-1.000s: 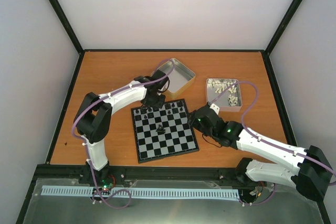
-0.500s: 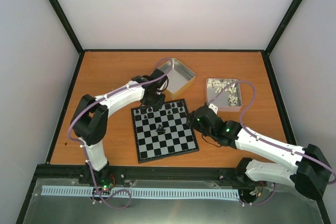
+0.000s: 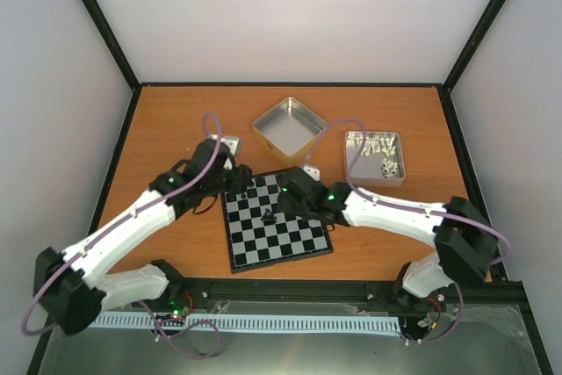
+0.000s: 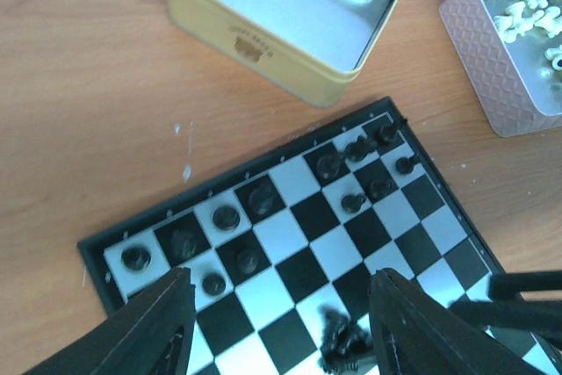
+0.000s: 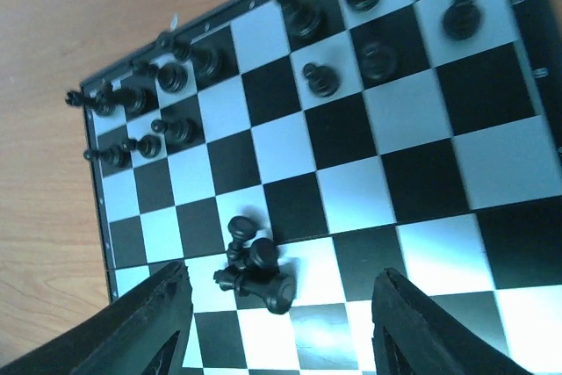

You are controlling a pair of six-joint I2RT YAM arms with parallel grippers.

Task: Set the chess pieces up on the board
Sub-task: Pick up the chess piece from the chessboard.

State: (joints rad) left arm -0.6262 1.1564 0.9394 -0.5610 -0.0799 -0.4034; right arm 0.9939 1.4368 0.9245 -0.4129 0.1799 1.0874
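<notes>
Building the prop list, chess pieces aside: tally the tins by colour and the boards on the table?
Yellow tin: 1
Pink tin: 1
Chessboard: 1
Total: 3

You are looking at an orange-brown wooden surface (image 3: 176, 120) boxed in by three plain pale walls (image 3: 290, 15), with black frame posts (image 3: 98, 24) running up the corners. Along its near edge you see a black rail (image 3: 290, 285), then a white slotted strip (image 3: 281, 324) on a grey metal ledge (image 3: 500, 353). The light is soft and even.
</notes>
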